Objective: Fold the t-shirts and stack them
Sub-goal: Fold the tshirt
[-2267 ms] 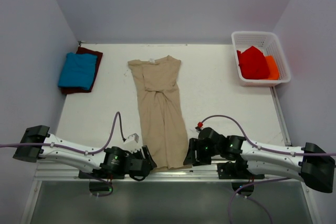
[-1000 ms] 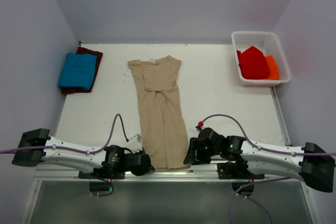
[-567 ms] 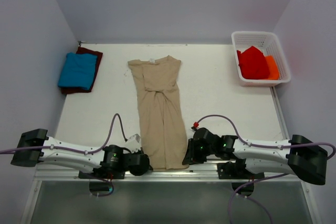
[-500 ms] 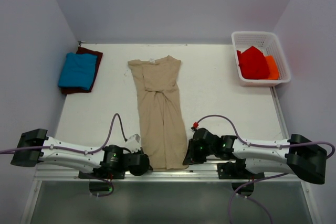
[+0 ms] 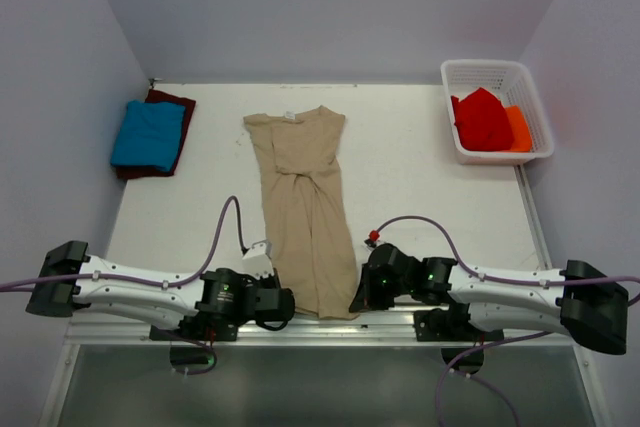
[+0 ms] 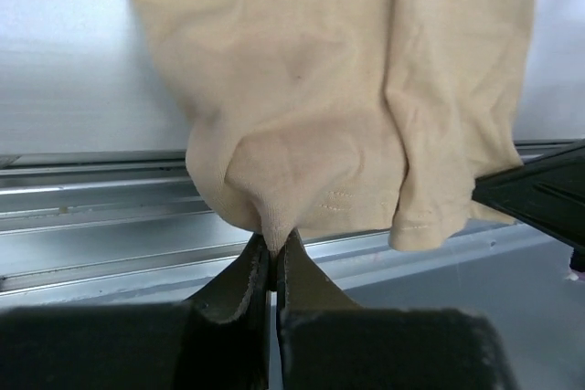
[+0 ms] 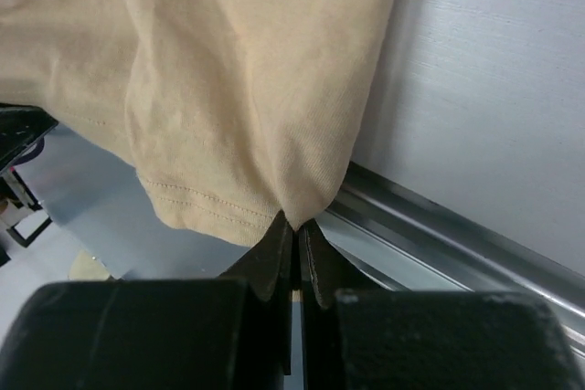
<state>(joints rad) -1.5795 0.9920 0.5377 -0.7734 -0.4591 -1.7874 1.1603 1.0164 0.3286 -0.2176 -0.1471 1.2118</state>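
Observation:
A tan t-shirt (image 5: pixel 303 197) lies lengthwise down the middle of the table, sleeves folded in, collar at the far end. My left gripper (image 5: pixel 284 304) is shut on its near left hem corner (image 6: pixel 272 226). My right gripper (image 5: pixel 357 301) is shut on the near right hem corner (image 7: pixel 294 218). Both corners are pinched into small peaks over the table's near metal rail (image 6: pixel 110 207). A folded blue t-shirt (image 5: pixel 148 134) rests on a folded maroon t-shirt (image 5: pixel 182 107) at the far left.
A white basket (image 5: pixel 497 75) at the far right corner holds red cloth (image 5: pixel 482 119) and orange cloth (image 5: pixel 518 128). Grey walls close in the table on three sides. The right arm's black body (image 6: pixel 539 191) shows at the edge of the left wrist view.
My right gripper has closed on the shirt's near right hem corner. The left gripper, now shut too, has shifted slightly right and up with its corner.

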